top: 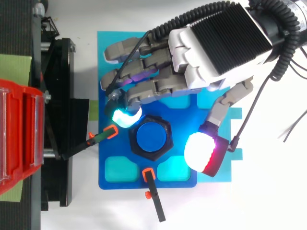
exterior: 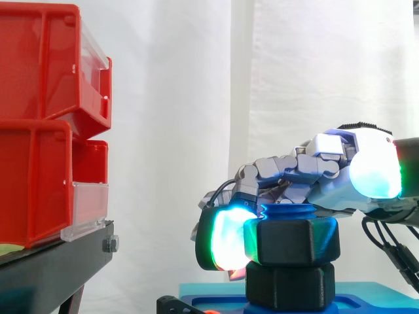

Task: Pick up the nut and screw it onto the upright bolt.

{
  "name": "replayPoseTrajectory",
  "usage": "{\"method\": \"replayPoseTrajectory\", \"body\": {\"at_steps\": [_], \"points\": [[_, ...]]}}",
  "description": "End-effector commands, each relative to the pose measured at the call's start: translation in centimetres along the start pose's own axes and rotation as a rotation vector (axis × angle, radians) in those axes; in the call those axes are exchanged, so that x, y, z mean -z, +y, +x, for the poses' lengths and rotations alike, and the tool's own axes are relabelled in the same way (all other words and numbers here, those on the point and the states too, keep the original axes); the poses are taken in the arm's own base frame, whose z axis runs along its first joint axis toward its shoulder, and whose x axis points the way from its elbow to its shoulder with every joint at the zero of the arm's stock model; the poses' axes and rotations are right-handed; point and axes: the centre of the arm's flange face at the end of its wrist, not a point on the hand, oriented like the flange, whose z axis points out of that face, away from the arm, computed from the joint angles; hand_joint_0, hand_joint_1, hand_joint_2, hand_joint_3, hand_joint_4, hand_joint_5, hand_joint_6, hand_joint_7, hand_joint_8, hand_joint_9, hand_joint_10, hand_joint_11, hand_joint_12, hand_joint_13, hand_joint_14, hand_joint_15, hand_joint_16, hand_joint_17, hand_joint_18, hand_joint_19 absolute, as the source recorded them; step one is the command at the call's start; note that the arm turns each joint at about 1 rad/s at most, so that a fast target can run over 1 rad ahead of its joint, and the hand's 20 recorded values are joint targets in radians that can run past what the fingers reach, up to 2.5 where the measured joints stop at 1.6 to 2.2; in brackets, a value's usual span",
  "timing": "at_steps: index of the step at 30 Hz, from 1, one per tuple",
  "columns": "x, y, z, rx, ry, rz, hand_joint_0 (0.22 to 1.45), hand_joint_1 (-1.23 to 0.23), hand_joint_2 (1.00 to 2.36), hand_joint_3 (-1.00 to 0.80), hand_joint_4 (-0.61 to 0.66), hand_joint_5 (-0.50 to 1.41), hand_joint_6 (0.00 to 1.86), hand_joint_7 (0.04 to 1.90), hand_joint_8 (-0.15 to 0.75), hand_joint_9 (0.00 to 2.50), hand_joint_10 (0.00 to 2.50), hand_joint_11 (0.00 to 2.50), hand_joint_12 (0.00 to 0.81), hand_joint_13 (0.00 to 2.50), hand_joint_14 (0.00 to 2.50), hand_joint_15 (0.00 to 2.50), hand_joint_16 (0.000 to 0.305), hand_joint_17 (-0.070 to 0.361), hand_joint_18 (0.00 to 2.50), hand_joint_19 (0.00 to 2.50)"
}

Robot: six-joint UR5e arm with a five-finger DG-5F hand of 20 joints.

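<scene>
Bins (exterior: 39, 124): red, stacked at the left, well apart from the work
Stand (exterior: 52, 261): black, under the bins
Plate (exterior: 366, 304): blue, flat, carrying the bolt at its middle
Hand (top: 216, 48): reaches over the plate, released, with its fingers loosely bent and nothing clasped; one cyan fingertip (top: 125, 116) touches a corner of the nut, and the thumb pad (top: 201, 151) stands apart on the opposite side, higher than the nut in the side view
Grip: likely a re-grip between turns; bring the thumb down to nut height, close on opposite flats, keep the pinch level, turn about the bolt's axis and avoid any sideways push that could bind the thread
Nut (exterior: 291, 241): black, matt, thick, hexagonal with broad flats; already on the bolt and sitting level, close above a lower hex (exterior: 290, 284); whether the two touch cannot be told
Bolt (top: 152, 136): blue, upright, its threaded tip just proud of the nut
</scene>
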Motion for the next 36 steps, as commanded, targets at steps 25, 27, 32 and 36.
{"method": "replayPoseTrajectory", "body": {"at_steps": [25,27,32,36], "points": [[1.2,-0.9,0.0,0.004,0.003,0.015,0.47,-0.17,1.00,-0.50,0.17,0.05,0.54,1.49,0.325,1.15,0.00,0.00,0.335,0.72,0.00,0.00,0.041,0.091,0.47,0.21],[1.4,-1.0,-0.1,0.005,0.004,0.014,0.47,-0.18,1.00,-0.50,0.16,0.05,0.56,1.46,0.323,1.24,0.00,0.00,0.327,0.77,0.00,0.00,0.040,0.091,0.55,0.24],[1.8,-1.3,-0.2,0.006,0.007,0.010,0.47,-0.19,1.00,-0.50,0.15,0.06,0.57,1.42,0.303,1.33,0.00,0.00,0.308,0.86,0.00,0.00,0.039,0.087,0.67,0.27],[1.7,-1.4,-0.9,0.016,-0.002,0.000,0.47,-0.20,1.00,-0.50,0.15,0.07,0.57,1.42,0.297,1.38,0.00,0.00,0.294,0.89,0.00,0.00,0.038,0.086,0.72,0.29]]}}
